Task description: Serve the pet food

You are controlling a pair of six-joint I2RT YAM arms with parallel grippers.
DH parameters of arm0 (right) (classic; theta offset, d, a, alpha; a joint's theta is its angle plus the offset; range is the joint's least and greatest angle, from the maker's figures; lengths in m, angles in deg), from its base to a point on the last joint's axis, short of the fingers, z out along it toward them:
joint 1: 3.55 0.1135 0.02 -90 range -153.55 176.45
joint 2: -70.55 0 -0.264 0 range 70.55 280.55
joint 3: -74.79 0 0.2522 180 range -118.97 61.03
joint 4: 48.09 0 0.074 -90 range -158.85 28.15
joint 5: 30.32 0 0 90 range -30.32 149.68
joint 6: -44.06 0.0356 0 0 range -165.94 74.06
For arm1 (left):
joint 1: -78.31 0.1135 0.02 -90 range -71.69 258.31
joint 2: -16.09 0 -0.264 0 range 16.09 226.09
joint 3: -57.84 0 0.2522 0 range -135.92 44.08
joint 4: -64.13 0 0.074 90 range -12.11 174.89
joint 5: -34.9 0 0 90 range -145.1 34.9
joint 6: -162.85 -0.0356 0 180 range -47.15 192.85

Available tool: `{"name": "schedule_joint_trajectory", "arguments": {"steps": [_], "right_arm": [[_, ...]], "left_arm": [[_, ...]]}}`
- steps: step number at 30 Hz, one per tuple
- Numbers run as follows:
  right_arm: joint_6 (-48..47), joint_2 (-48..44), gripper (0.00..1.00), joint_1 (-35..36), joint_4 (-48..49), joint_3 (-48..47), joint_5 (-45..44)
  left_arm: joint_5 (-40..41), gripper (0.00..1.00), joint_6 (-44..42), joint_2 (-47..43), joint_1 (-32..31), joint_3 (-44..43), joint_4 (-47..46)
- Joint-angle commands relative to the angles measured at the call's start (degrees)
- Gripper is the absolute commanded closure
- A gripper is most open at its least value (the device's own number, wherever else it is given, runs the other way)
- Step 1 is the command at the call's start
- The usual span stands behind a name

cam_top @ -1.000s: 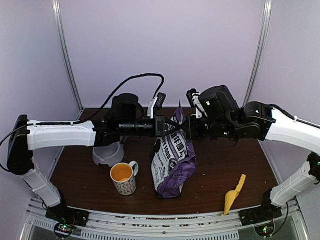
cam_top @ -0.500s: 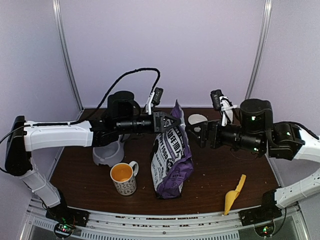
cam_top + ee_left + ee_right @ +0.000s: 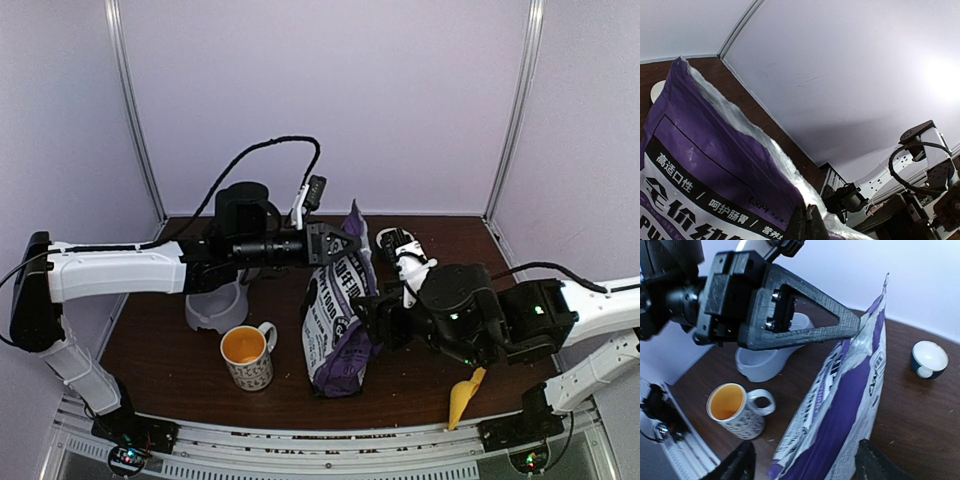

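Observation:
The purple "PUPPY FOOD" bag (image 3: 345, 320) stands upright mid-table, its torn top open. The pet food itself is hidden inside it. My left gripper (image 3: 348, 243) is shut on the bag's top edge and holds it up; in the left wrist view the closed fingertips (image 3: 807, 222) pinch the silver-lined rim of the bag (image 3: 715, 165). My right gripper (image 3: 375, 328) is high beside the bag's right side, open. In the right wrist view its gripper (image 3: 805, 467) has the near part of the bag's top edge between wide-apart fingers, the left one clear of it.
A patterned mug with orange lining (image 3: 247, 357) stands left of the bag. A grey pet bowl (image 3: 212, 308) sits behind it under the left arm. A yellow scoop (image 3: 465, 392) lies near the front right edge. A small dark bowl (image 3: 929, 359) sits at the back.
My right gripper has let go of the bag's top, opened, and swung toward the front, to the near part of the bag's top edge. The left gripper still holds the top edge.

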Motion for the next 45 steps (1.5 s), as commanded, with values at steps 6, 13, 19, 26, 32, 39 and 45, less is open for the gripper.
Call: {"name": "schedule_joint_trajectory", "arguments": {"steps": [6, 13, 19, 26, 32, 39, 45], "right_arm": [[5.33, 3.98, 0.77, 0.57, -5.90, -4.07, -11.39], [3.08, 4.22, 1.00, 1.51, -3.83, -3.08, -11.53], [1.52, 4.66, 1.00, 2.14, -3.11, -3.15, -12.35], [0.84, 6.11, 1.00, 2.73, -3.21, -4.07, -13.08], [0.29, 6.38, 1.00, 2.86, -3.12, -4.05, -13.17], [-1.19, 6.91, 1.00, 2.84, -2.29, -3.97, -12.97], [-1.74, 6.16, 1.00, 2.84, -1.99, -3.80, -14.89]], "left_arm": [[3.43, 1.00, 1.05, -0.90, 0.51, -1.39, 1.74], [2.77, 1.00, 1.43, 0.37, 0.51, -3.20, 3.30], [2.79, 0.93, 1.78, 1.48, 0.51, -5.45, 7.46], [2.91, 0.73, 1.76, 1.24, 0.51, -5.42, 10.43], [2.57, 0.68, 1.96, 1.18, 0.49, -4.92, 10.24], [1.81, 0.96, 2.37, 1.04, 0.51, -4.15, 10.16], [4.69, 1.00, 2.76, -0.62, 0.51, -2.11, 13.34]]}}
